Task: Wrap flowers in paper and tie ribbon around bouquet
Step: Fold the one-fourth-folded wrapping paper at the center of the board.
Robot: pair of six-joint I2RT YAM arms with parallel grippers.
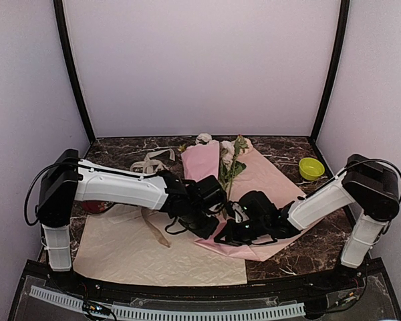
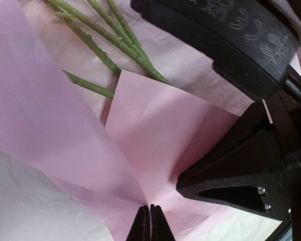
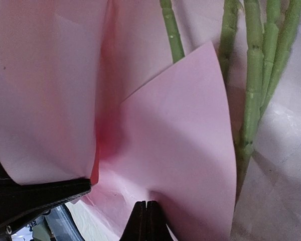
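Only the wrist views show the left gripper (image 2: 150,222) and right gripper (image 3: 147,219) clenched on the paper (image 2: 155,135).

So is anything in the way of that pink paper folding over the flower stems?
Nothing visible. The left gripper and right gripper each pinch the paper, and its raised flap stands beside the stems of the flowers.

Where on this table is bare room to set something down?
Bare marble: near right, between the paper and right arm's base. Crowded mid-table: left end effector and right end effector pinch the paper by the flowers.
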